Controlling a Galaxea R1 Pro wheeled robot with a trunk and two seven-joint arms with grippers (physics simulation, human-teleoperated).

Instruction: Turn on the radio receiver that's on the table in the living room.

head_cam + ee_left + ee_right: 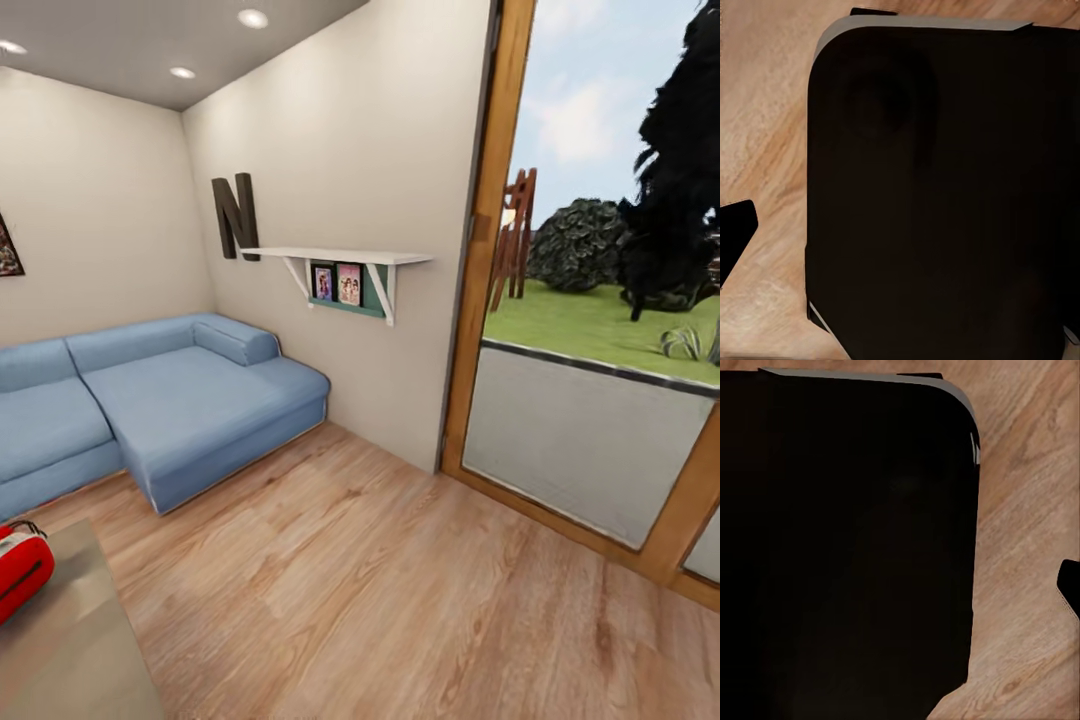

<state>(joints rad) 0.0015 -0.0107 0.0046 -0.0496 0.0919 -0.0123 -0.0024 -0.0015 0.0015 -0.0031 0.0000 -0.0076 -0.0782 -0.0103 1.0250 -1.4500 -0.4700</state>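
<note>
Living room — one radio receiver (22,572) on table (75,640).

The radio (22,572) is bright red with rounded corners and pale silver trim, and a thin handle arches over its top. It sits at the head view's lower left edge, cut off by the frame, so its dial and grille cannot be made out. It rests on the table (75,650), close to the far end. The table's top is flat, glossy and grey-brown, and only its corner shows.
</note>
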